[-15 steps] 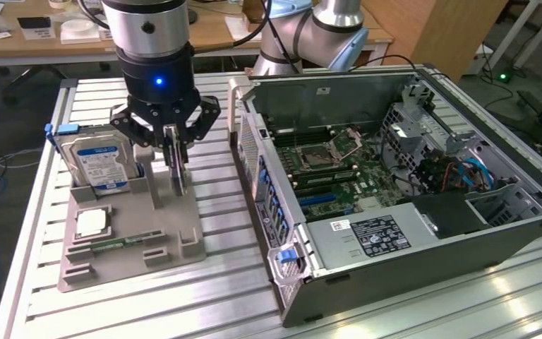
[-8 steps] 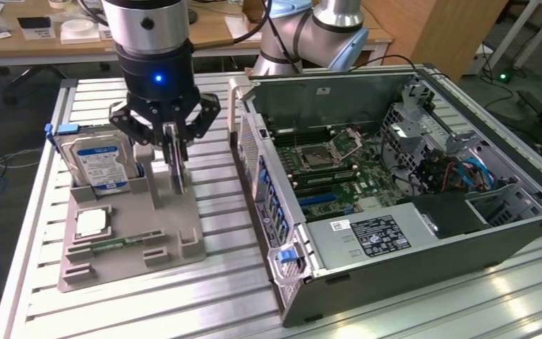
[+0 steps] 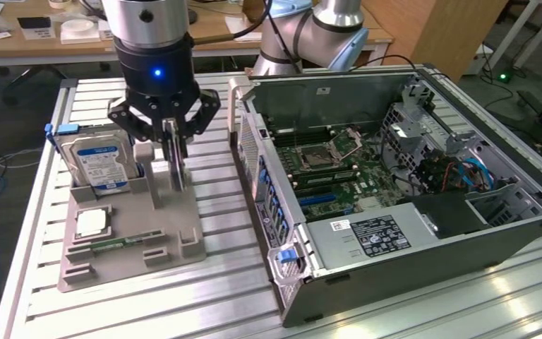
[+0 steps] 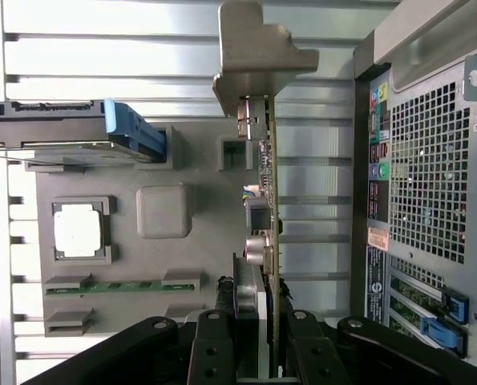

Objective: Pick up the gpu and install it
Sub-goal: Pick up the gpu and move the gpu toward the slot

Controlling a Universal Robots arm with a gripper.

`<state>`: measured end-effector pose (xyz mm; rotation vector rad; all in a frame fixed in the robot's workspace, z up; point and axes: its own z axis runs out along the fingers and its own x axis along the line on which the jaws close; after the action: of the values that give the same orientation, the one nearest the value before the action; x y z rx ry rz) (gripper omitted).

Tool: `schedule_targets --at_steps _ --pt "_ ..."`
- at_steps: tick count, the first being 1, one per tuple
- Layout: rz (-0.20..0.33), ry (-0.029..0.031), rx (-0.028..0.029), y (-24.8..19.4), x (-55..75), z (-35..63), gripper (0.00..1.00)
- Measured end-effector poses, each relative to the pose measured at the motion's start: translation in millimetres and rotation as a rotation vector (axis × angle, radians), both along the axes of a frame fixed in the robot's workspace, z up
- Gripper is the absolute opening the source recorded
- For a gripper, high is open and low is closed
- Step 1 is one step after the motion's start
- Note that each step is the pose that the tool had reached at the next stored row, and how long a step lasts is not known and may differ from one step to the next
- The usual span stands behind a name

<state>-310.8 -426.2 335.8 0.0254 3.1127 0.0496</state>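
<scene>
The gpu (image 3: 173, 169) stands on edge over the grey fixture tray (image 3: 172, 244), a thin dark card seen almost edge-on. My gripper (image 3: 169, 141) comes down from above and is shut on the card's upper edge, one finger on each face. In the wrist view the gpu (image 4: 268, 200) runs away from my fingers (image 4: 216, 349), with its metal end bracket (image 4: 258, 56) at the far end. I cannot tell whether the card's lower edge still rests in the tray's slot. The open computer case (image 3: 394, 183) lies just to the exterior view's right, with its motherboard (image 3: 332, 169) exposed.
On the tray sit a silver hard drive (image 3: 101, 162) with a blue-white label, a square processor chip (image 3: 92, 222) and a slim green memory stick (image 3: 121, 244). The case's perforated rear panel (image 4: 430, 184) stands close beside the card. A slatted metal table (image 3: 214, 296) carries everything.
</scene>
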Motion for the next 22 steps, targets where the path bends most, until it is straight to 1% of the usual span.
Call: schedule_targets --at_steps 22 --pt "0.000 0.0001 0.0000 0.0 0.0 11.2 0.28"
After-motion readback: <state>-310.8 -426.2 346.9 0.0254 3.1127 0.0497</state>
